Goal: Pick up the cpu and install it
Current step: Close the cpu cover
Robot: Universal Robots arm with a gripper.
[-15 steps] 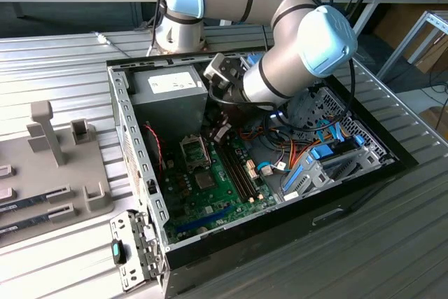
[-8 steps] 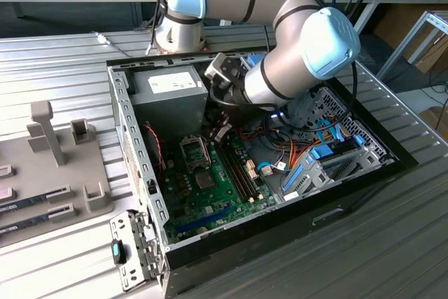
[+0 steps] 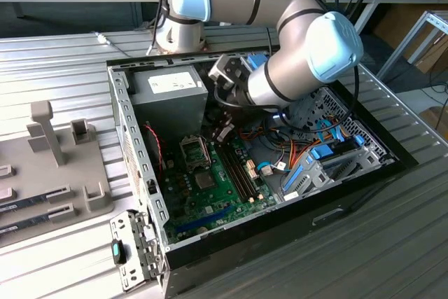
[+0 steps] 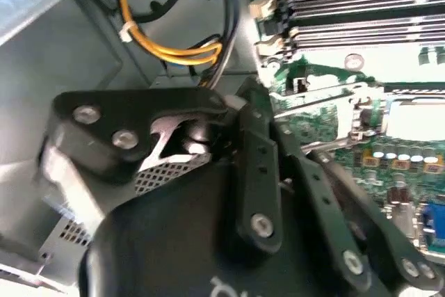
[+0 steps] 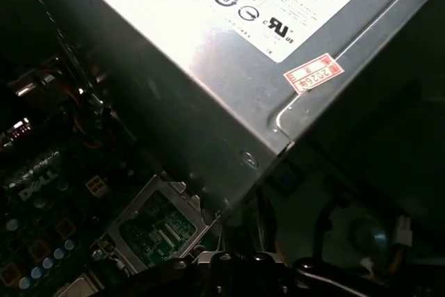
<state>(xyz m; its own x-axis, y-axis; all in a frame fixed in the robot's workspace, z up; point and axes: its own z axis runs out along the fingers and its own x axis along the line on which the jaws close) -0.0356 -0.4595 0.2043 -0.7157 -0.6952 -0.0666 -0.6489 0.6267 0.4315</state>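
Ribbed metal table (image 3: 56,68) under open computer case (image 3: 364,146) and grey fixture tray (image 3: 63,173)

Power supply (image 3: 170,99) and cables (image 3: 280,152) crowd the socket (image 3: 194,150).

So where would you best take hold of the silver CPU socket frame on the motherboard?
Probably by a thin edge of the socket frame, coming straight down from above. It lies flat on the green motherboard, so only its rim offers a hold. The power supply stands tall close beside it, blocking a sideways approach there.
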